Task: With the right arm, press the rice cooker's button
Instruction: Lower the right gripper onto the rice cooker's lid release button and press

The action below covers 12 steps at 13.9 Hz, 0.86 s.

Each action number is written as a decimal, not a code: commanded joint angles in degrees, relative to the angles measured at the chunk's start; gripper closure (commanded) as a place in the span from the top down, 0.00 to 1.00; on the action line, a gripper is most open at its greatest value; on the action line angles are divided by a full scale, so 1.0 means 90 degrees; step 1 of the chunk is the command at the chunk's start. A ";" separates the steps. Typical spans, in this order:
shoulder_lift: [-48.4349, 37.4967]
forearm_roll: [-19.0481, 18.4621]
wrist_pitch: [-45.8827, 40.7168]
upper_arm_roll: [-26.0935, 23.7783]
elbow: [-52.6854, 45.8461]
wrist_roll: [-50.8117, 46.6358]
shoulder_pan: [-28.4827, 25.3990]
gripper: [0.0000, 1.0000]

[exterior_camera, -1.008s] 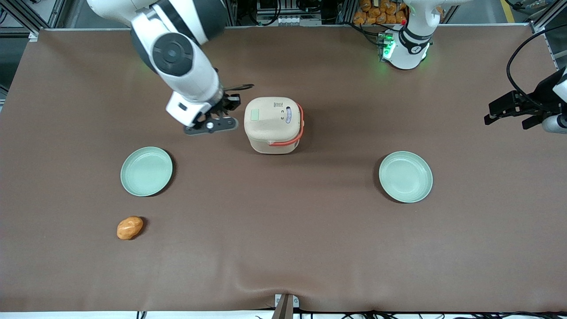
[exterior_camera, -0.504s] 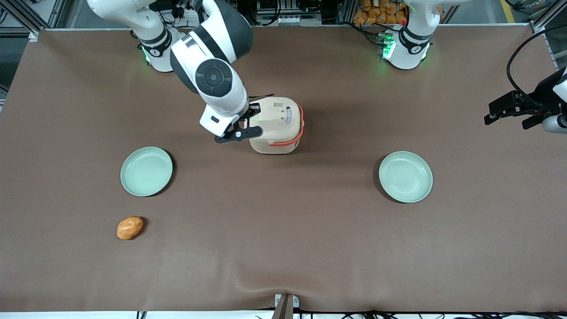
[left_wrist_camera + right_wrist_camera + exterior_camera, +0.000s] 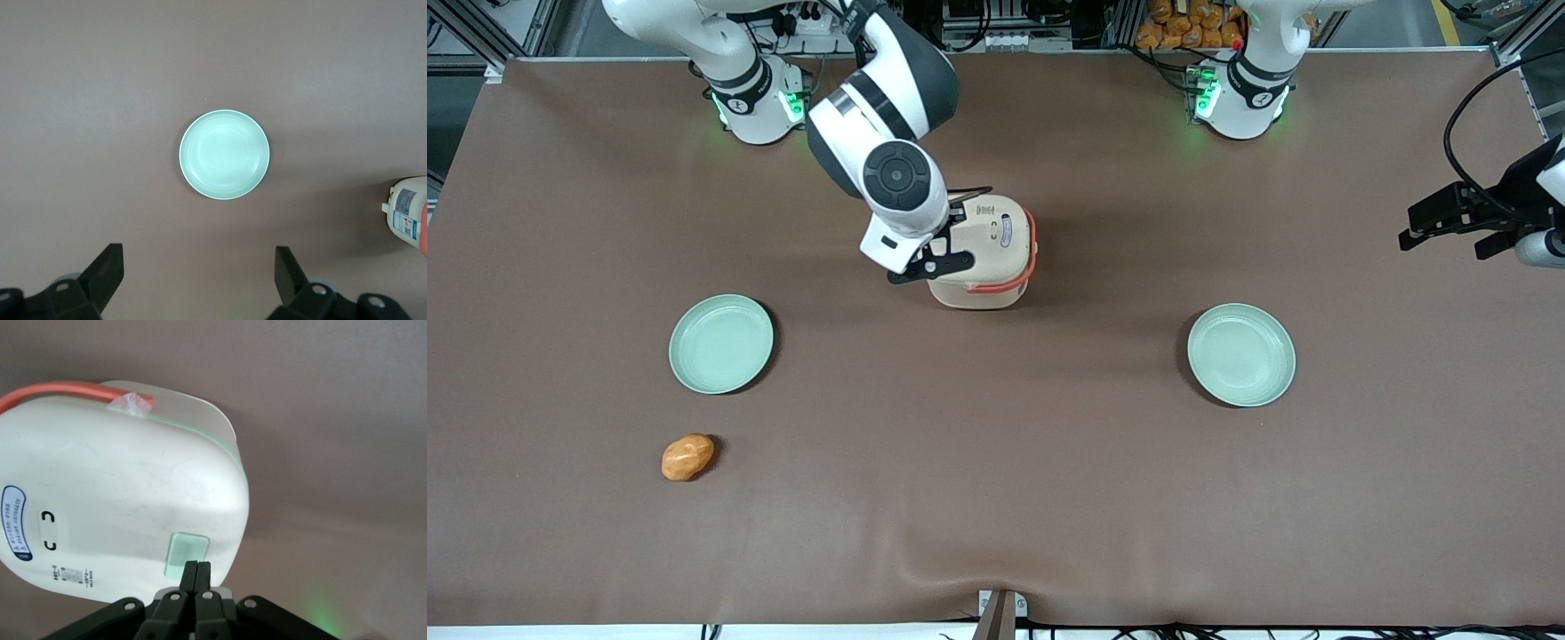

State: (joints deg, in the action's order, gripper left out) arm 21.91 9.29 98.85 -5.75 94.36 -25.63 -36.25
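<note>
We see right arm (image 3: pixel 889 107) bent over rice cooker (image 3: pixel 983 253); gripper (image 3: pixel 196 572) clenched empty, fingertips at button (image 3: pixel 185 555) edge.

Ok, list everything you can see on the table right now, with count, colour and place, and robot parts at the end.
Small cream rounded-square rice cooker: one, coral-orange handle, mid-table, lid shut.
Pale green rounded-rectangle button: one, on the cooker's lid.
Round pale green plates: two, one toward the working arm's end, one toward the parked arm's end, both nearer the front camera than the cooker.
Orange-brown rounded lump: one, nearer the front camera than the working-end plate.
Brown table cover: one, under everything.
White and black right arm: one, reaching over the cooker.
Black two-finger end effector: one, fingers shut, tips at the button's edge.
</note>
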 commanded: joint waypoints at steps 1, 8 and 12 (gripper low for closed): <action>0.0006 0.0101 0.0100 0.0034 0.0062 -0.0052 -0.0074 0.02; 0.0143 0.0101 0.0169 0.0033 0.0062 0.0006 -0.0152 0.02; 0.0241 0.0101 0.0257 0.0033 0.0063 0.0026 -0.0171 0.03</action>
State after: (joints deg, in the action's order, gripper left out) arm 23.49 9.32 99.78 -5.75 94.39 -25.59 -37.12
